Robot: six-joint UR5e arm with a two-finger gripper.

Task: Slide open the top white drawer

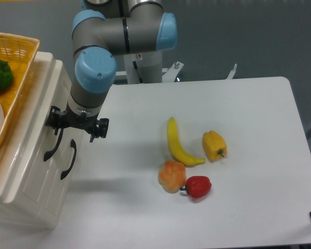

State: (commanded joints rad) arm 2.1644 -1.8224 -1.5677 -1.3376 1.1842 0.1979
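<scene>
So far we are seeing nothing of the sliding itself done: the top white drawer [33, 122], at the left edge of the frame under the yellow basket [13, 62], is sitting flush with the cabinet front, and the lower drawer [46, 176] beside it is closed as well. What we are judging to be in hand is the approach to the handle; the grasp and the pull outward are both left to do.

The gripper [75, 124] is hanging at the left of the frame, right at the upper end of the top drawer's black handle [53, 142]. Its fingers [97, 129] are standing spread apart, not pinching anything. The left one is overlapping the handle's top in this view, but we cannot tell whether it is touching it or just in front of it.

On the desk [249, 114], well apart from the cabinet, a banana [177, 142], a yellow pepper [214, 146], an orange pepper [171, 176] and a red pepper [198, 187] are lying clustered near the centre.
</scene>
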